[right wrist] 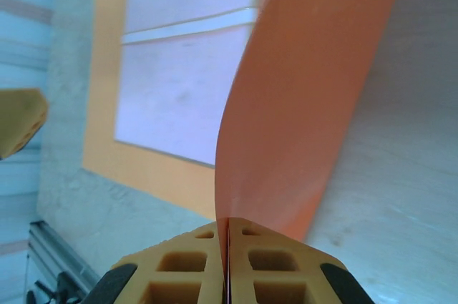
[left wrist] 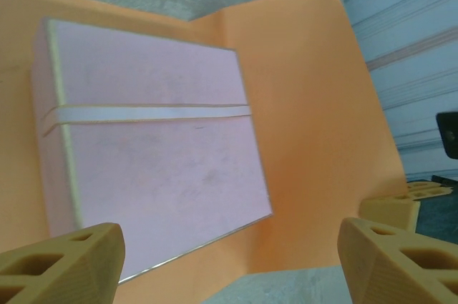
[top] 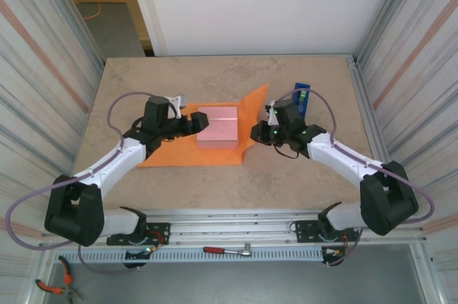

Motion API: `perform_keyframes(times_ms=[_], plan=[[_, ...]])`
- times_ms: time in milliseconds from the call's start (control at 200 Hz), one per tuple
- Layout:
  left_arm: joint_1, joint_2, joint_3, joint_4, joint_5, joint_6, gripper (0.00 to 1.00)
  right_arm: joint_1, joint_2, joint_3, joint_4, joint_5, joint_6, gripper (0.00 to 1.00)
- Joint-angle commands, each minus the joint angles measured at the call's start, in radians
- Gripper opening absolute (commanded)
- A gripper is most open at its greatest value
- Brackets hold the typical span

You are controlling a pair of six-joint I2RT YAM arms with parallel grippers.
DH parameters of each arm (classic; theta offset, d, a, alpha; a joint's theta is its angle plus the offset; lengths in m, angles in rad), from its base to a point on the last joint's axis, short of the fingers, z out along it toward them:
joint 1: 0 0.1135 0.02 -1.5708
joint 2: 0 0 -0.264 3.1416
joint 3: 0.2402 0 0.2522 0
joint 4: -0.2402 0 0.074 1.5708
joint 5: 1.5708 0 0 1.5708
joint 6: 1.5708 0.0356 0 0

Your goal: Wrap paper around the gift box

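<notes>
The right end effector (right wrist: 227,222) has its tan, hollow-celled fingers pressed flat together on the edge of the paper (right wrist: 300,104), which rises from the pinch as a curved orange flap. Close by its wrist, on the side away from the box (right wrist: 186,82), stands a blue dispenser (top: 302,95), clear of the arm. The upright flap is all that stands between these fingertips and the box, which lies just ahead of them.

The left end effector (left wrist: 229,247) is spread wide and grips nothing. It hovers at the box's opposite side, above the flat part of the paper, and nothing lies between it and the box. Its fingertips do not touch the box.

The box is pale pink, flat and squarish, with a lighter band across its top and thin pale edges. It rests on the paper, which is thin, plain and matte. Under both lies the mottled beige worktop (top: 286,175). Further out, past the arm bases, lie a ratchet (top: 227,250) and red-handled pliers (top: 54,286).
</notes>
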Motion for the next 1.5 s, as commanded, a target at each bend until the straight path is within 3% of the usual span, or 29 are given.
perform_keyframes(times_ms=[0, 591, 1022, 1087, 1203, 1283, 1358, 1388, 1493], plan=[[-0.034, 0.014, 0.078, -0.030, -0.017, -0.019, 0.79, 0.048, 0.039, 0.046, -0.010, -0.006, -0.023, 0.10], [-0.160, 0.255, 0.325, -0.054, -0.068, -0.002, 0.79, 0.149, 0.137, 0.120, 0.039, -0.020, -0.019, 0.14], [-0.180, 0.411, 0.410, -0.068, -0.066, 0.020, 0.75, 0.162, 0.149, 0.124, 0.048, -0.026, -0.020, 0.13], [-0.181, 0.430, 0.418, -0.067, -0.055, 0.027, 0.68, 0.165, 0.148, 0.124, 0.048, -0.025, -0.020, 0.13], [-0.181, 0.451, 0.430, -0.058, -0.025, 0.040, 0.44, 0.165, 0.147, 0.126, 0.044, -0.028, -0.016, 0.16], [-0.179, 0.447, 0.429, -0.063, -0.013, 0.056, 0.19, 0.161, 0.140, 0.134, 0.025, -0.030, -0.014, 0.34], [-0.170, 0.425, 0.420, -0.082, -0.017, 0.077, 0.04, 0.149, 0.114, 0.128, 0.024, -0.030, -0.007, 0.47], [-0.164, 0.413, 0.411, -0.087, -0.020, 0.081, 0.00, 0.140, 0.101, 0.119, 0.026, -0.030, -0.002, 0.50], [-0.131, 0.360, 0.353, -0.084, -0.022, 0.084, 0.00, 0.099, 0.059, 0.096, 0.055, -0.059, 0.025, 0.54]])
